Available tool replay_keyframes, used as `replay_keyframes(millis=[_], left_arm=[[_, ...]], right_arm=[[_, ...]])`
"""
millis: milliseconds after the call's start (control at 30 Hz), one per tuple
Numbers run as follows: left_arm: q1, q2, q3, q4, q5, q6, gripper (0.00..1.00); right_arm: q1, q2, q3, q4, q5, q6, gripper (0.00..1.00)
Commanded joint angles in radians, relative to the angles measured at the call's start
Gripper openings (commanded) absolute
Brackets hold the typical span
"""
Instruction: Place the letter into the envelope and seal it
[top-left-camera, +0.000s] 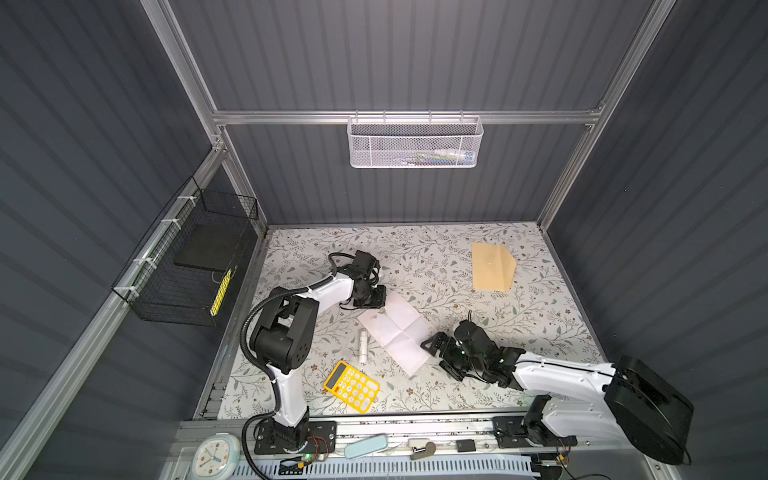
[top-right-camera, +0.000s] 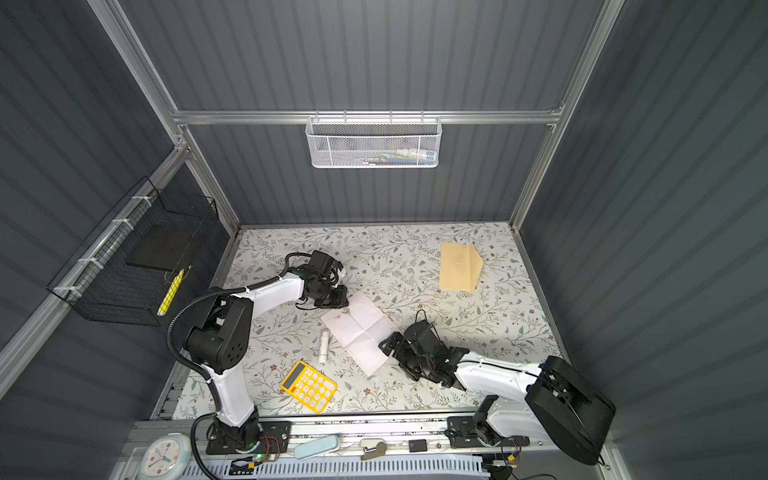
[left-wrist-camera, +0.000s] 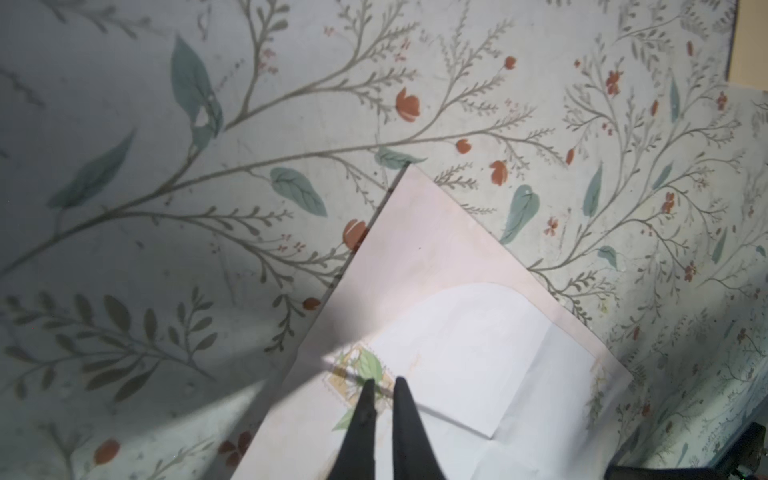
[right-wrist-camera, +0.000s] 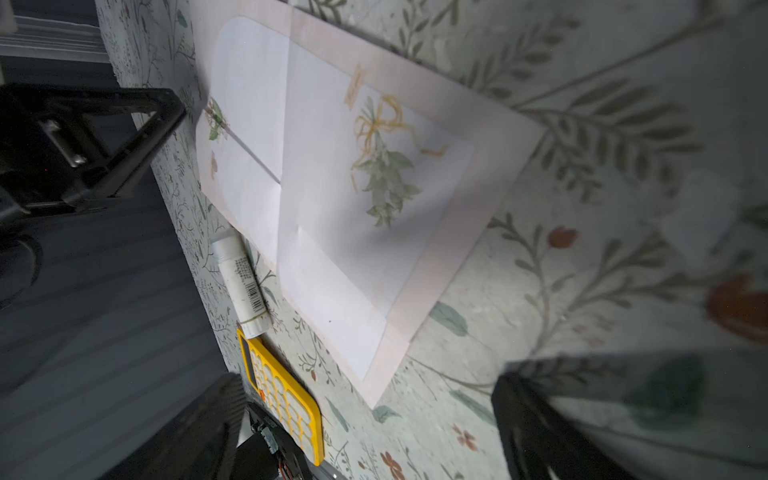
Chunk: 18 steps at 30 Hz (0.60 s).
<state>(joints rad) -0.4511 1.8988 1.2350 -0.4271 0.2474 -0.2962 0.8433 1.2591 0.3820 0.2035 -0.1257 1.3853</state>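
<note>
— Where's the letter (top-left-camera: 397, 332)?
— Flat, mid-way across the surface (top-left-camera: 424, 257). The right gripper (top-left-camera: 434, 355) is spread wide just beside its near-right edge.
— And the left gripper (top-left-camera: 376, 302)?
— Pressed together at the letter's far corner. The envelope (top-left-camera: 492, 266) lies near the far right corner, well apart.
</note>
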Motion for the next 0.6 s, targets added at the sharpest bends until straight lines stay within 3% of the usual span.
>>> replay_keyframes(millis=[0, 567], left_arm=[[-0.001, 0.014, -0.030, -0.027, -0.071, -0.012, 0.05], [-0.031, -0.037, -0.210, 0.068, -0.038, -0.093, 0.02]], right_arm=[[0.010, 0.045, 0.003, 0.023, 0.046, 0.023, 0.95], [-0.020, 0.095, 0.077, 0.155, 0.020, -0.049, 0.95]])
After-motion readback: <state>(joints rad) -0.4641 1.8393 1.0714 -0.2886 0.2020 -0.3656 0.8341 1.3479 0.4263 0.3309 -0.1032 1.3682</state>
